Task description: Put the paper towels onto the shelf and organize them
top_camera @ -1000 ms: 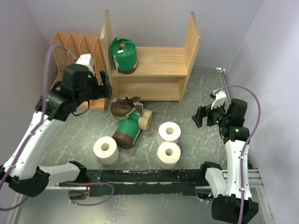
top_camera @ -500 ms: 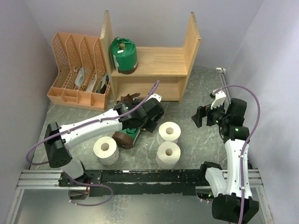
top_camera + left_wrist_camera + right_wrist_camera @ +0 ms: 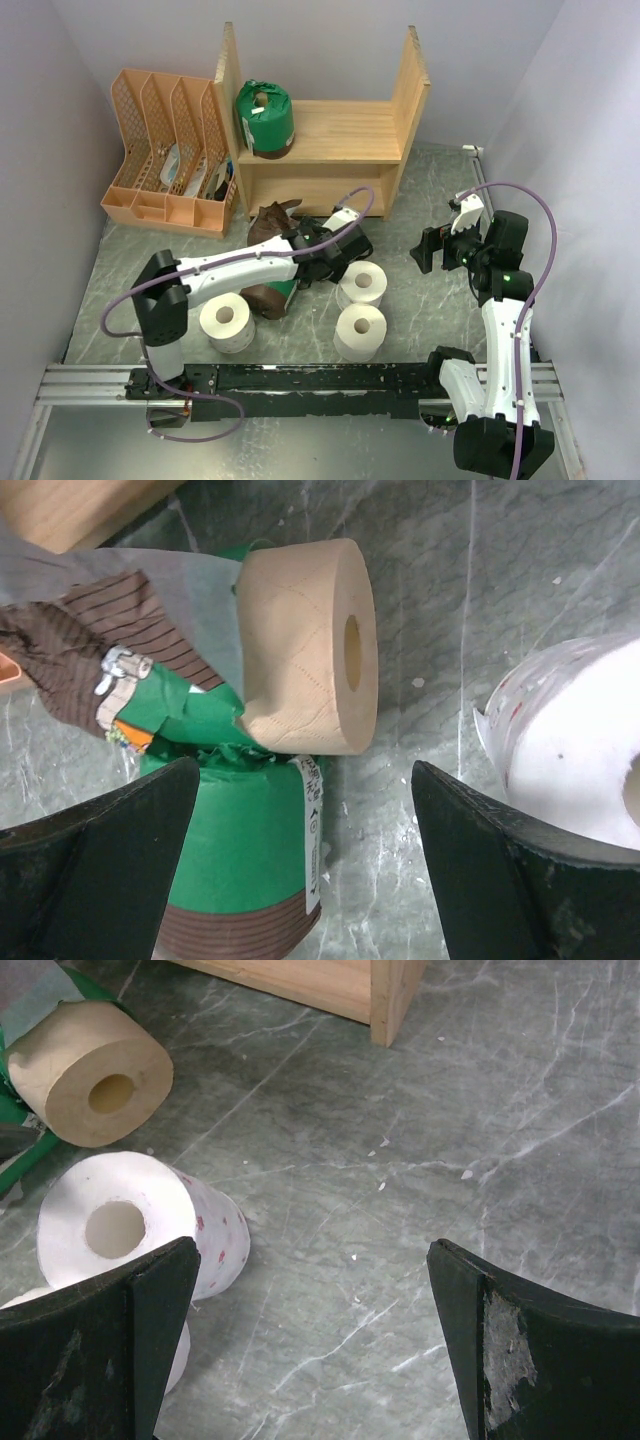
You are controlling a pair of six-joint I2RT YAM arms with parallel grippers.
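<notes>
Orange plastic is seen at the far left, where a rack (image 3: 165,150) stands beside the shelf (image 3: 340,145). On the upper board of the shelf, against its left panel, one green roll (image 3: 265,118) is already placed. The other rolls lie on the table (image 3: 420,300) in front of the shelf. A white roll (image 3: 226,320) is nearest the left. Next, a torn striped wrapper (image 3: 90,640) and a green-brown roll (image 3: 240,870) lie together, and a cream roll (image 3: 310,645) touches them. The left gripper (image 3: 303,780) is held close over this pile with its jaws fully apart; the cream roll is framed between them, and nothing is gripped. Two more white rolls (image 3: 362,283) are found just to the right. The right gripper (image 3: 310,1260) hangs over bare table at the right, its jaws also wide apart and holding nothing.

The step in hand is judged to be the reach for the cream roll. For the next move, the jaws must be lowered around its sides and closed gently, since soft paper is easily crushed, before it is carried to the shelf.
</notes>
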